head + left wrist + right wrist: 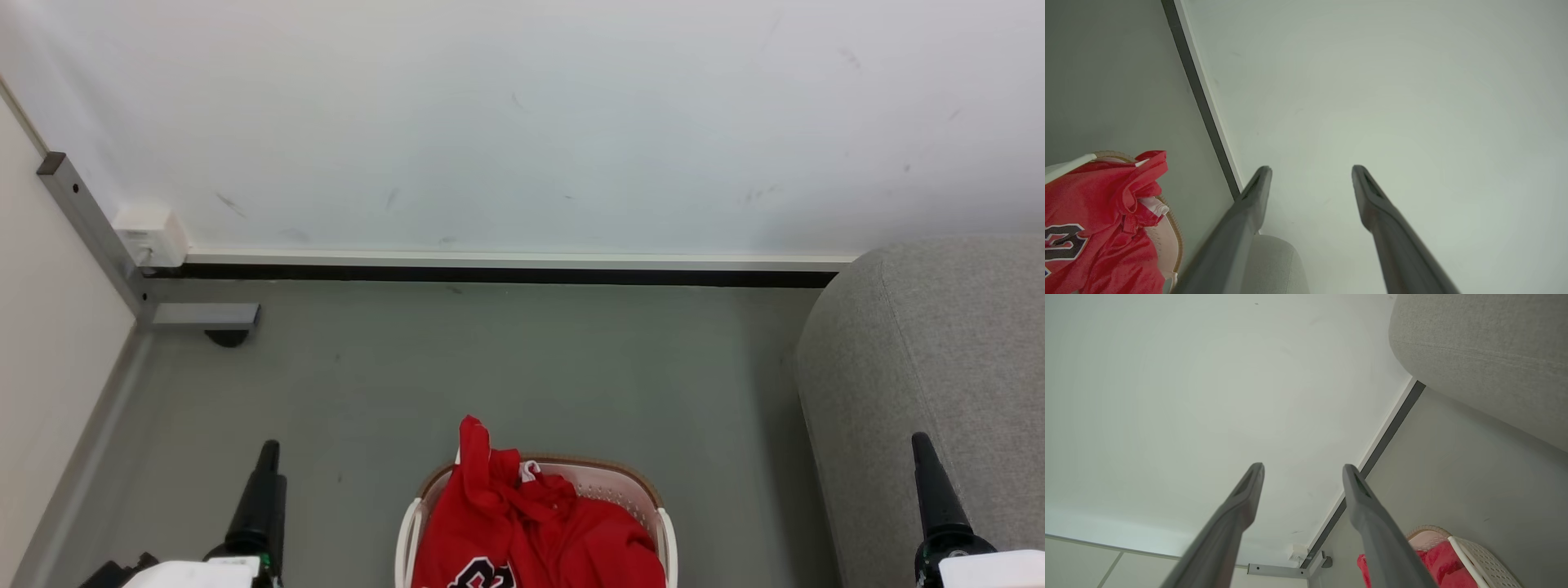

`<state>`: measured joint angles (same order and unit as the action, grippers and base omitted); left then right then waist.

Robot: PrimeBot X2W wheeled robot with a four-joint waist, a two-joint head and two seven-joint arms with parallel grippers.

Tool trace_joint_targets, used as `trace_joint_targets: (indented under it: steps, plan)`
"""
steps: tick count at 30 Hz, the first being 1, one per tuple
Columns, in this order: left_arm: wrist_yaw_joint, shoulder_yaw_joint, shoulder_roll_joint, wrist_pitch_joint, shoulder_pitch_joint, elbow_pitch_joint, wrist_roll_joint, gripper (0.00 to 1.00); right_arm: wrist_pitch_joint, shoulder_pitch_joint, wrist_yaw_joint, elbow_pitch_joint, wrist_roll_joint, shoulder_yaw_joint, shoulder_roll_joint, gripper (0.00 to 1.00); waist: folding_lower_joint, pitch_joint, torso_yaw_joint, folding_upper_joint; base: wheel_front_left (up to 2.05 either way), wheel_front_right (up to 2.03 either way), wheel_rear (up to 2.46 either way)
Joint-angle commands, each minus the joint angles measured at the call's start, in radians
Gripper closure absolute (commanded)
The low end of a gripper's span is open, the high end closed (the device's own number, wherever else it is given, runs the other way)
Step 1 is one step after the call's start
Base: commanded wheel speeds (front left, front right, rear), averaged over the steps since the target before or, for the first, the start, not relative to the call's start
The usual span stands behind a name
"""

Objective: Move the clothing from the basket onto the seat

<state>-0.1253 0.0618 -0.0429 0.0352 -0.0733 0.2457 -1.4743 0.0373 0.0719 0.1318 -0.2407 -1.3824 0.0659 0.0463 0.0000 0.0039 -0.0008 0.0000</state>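
The red clothing (522, 523) is heaped in the white basket (624, 476) on the floor at the bottom centre of the head view, one fold sticking up over the far rim. The grey seat (939, 343) stands to the basket's right. My left gripper (268, 451) hangs left of the basket and my right gripper (922, 445) hovers over the seat's edge, both apart from the clothing. In the left wrist view my left gripper (1311, 169) is open and empty, clothing (1094, 212) at lower left. The right wrist view has my right gripper (1303, 467) open and empty.
A white wall with a dark baseboard (490, 273) runs behind the basket. At the left, a grey metal post (90, 229) stands beside a white box (148, 237) on the wall. Grey floor (490, 367) lies between the wall, the basket and the seat.
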Motion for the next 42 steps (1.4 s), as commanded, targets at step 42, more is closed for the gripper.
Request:
trace_joint_targets:
  steps: [42]
  plan:
    - [0.164, -0.153, -0.064, -0.155, 0.027, -0.067, 0.868, 0.0, -0.157, -0.058, -0.001, 0.051, 0.884, -0.064, 0.041, 0.0, 0.0, 0.003, 0.0, 0.0, 0.0, 0.0, 0.0]
